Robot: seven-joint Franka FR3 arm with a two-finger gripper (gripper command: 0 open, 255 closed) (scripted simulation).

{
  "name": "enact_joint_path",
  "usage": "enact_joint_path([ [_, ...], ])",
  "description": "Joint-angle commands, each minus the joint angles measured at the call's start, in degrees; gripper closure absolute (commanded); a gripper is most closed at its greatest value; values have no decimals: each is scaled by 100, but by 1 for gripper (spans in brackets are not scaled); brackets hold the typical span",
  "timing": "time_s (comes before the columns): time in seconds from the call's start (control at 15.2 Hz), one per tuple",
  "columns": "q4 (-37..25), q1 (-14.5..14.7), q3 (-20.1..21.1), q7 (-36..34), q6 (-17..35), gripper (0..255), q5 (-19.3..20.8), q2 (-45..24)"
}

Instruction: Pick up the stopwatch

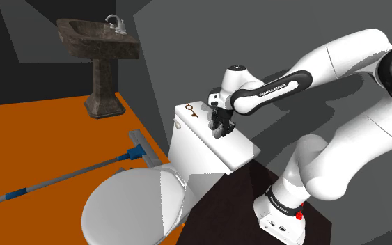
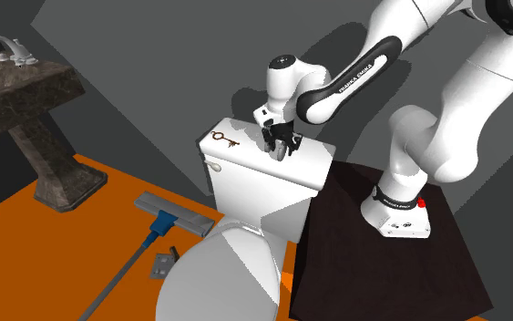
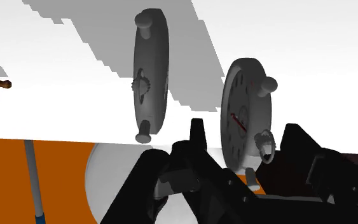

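A grey stopwatch with a white dial and a red hand stands on edge on the white toilet tank lid. It sits between the two black fingers of my gripper, which stand apart on either side, each with a narrow gap to it. A second, plain grey stopwatch stands on edge just beyond, outside the fingers. In the shoulder view my gripper points down onto the lid's middle; in the second exterior view the gripper is at the same spot.
A small brown key lies at the lid's far end. Below is the shut toilet seat cover. A long-handled mop lies on the orange floor. A dark stone pedestal sink stands further back.
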State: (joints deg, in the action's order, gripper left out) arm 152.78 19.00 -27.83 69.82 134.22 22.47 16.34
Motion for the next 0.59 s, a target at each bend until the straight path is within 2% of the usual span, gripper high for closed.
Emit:
enact_joint_path([
  [0.0,8,1,-5,-1,29,255,0,-19],
  [0.53,13,-6,-3,0,9,255,8,6],
])
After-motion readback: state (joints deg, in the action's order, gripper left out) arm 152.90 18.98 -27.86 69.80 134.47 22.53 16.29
